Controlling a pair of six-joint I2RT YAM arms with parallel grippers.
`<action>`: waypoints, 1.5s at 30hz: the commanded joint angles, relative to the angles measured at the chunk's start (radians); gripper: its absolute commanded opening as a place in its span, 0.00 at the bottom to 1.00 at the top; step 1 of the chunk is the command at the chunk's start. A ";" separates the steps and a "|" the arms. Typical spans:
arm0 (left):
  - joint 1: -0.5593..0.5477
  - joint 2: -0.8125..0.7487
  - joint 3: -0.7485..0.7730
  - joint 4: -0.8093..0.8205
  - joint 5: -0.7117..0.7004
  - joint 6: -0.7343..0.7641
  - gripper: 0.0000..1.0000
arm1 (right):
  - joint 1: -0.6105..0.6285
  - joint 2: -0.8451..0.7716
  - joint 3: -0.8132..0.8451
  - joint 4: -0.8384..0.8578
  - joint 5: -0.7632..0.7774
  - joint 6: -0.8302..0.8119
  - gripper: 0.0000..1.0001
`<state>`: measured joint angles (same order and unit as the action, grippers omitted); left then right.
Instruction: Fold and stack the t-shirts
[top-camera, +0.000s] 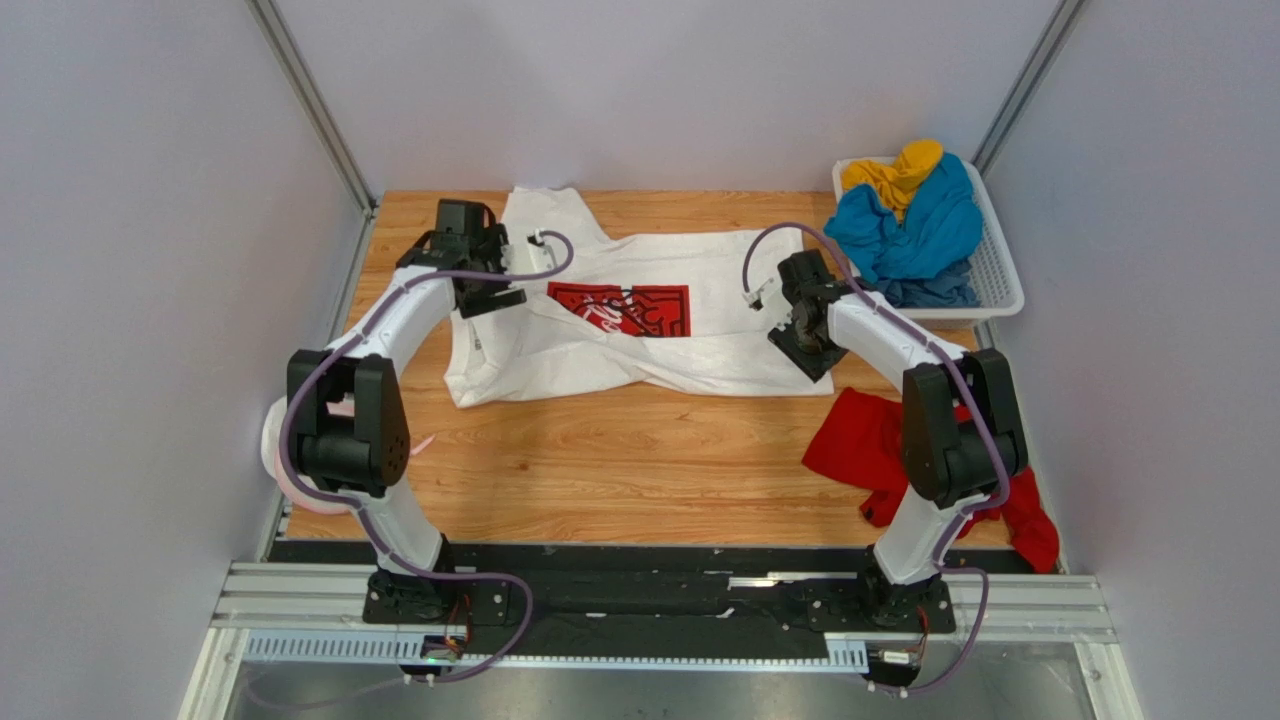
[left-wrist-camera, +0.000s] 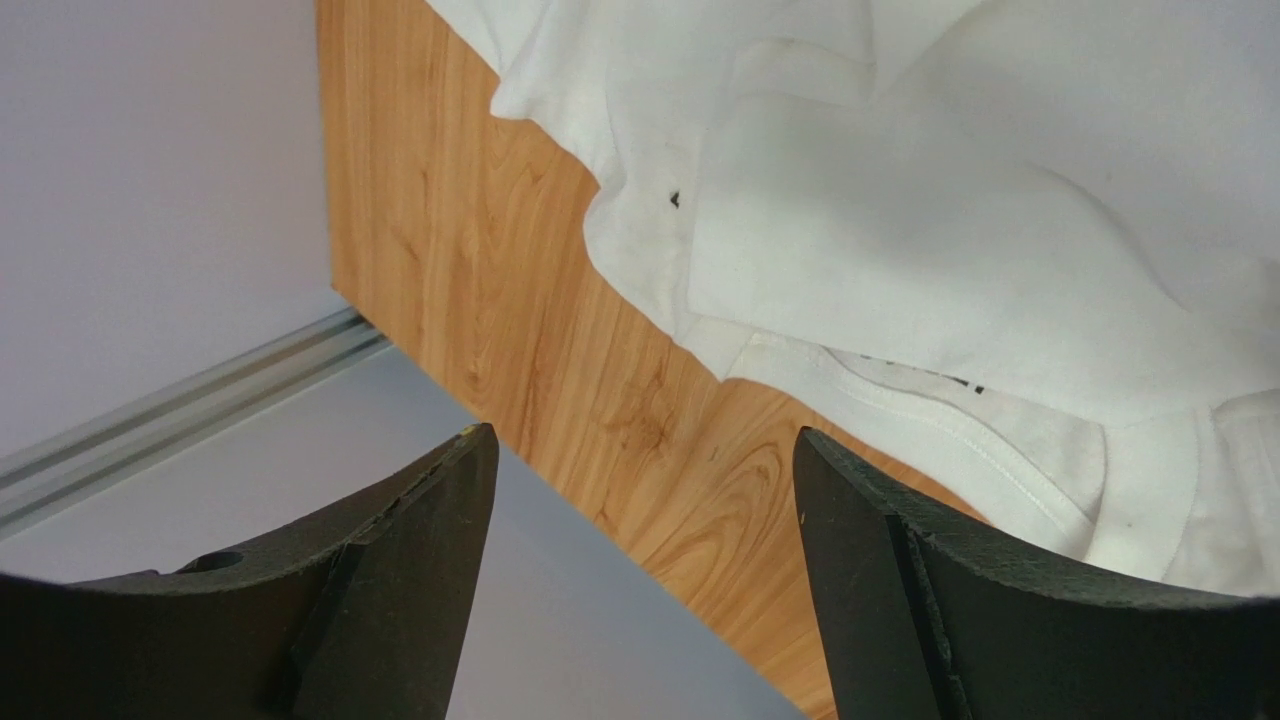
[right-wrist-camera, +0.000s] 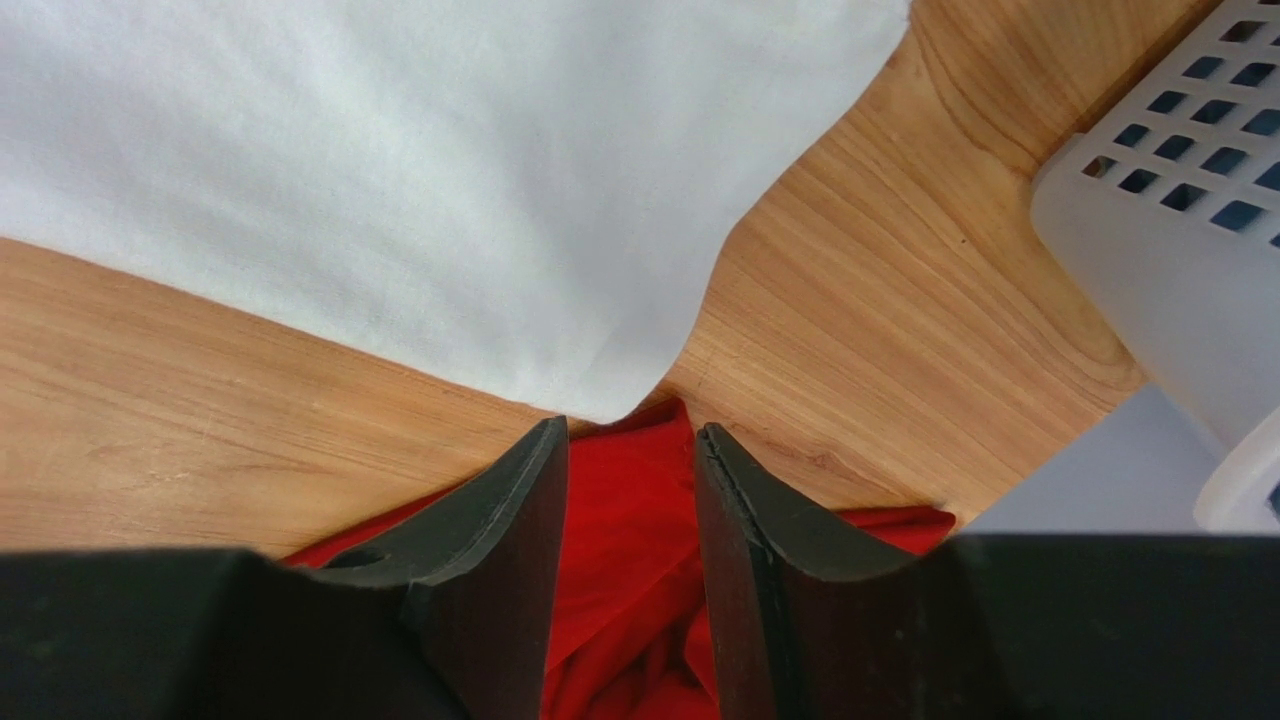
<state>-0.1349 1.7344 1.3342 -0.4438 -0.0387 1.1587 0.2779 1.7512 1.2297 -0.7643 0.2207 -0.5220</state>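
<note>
The large white t-shirt (top-camera: 661, 323) with a red chest print (top-camera: 619, 309) lies spread on the wooden table (top-camera: 601, 465). My left gripper (top-camera: 489, 296) hovers over its left side. In the left wrist view this gripper (left-wrist-camera: 646, 450) is wide open and empty above the table's edge, with white cloth (left-wrist-camera: 962, 255) to the upper right. My right gripper (top-camera: 804, 357) is at the shirt's near right corner. In the right wrist view it (right-wrist-camera: 631, 435) is narrowly open, and the white corner (right-wrist-camera: 631, 383) lies just past its tips. A red t-shirt (right-wrist-camera: 631, 525) shows through the gap, lying crumpled at the right (top-camera: 869, 443).
A white lattice basket (top-camera: 999, 278) at the back right holds a blue shirt (top-camera: 909, 233) and a yellow shirt (top-camera: 897, 170). Its wall shows in the right wrist view (right-wrist-camera: 1165, 255). More red cloth (top-camera: 1031, 519) hangs at the table's right edge. A pinkish object (top-camera: 278, 446) sits at the left edge.
</note>
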 joint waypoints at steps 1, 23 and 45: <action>0.026 0.089 0.143 -0.228 0.187 -0.106 0.80 | 0.015 -0.047 -0.016 0.022 -0.015 0.025 0.41; 0.136 0.151 0.207 -0.588 0.350 -0.166 0.79 | 0.024 -0.088 -0.056 0.023 -0.024 0.030 0.40; 0.253 0.494 0.542 -0.937 0.629 -0.235 0.76 | 0.035 -0.107 -0.082 0.020 -0.027 0.040 0.39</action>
<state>0.1081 2.2250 1.8412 -1.3041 0.5312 0.9379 0.3058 1.6859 1.1446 -0.7639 0.1989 -0.5003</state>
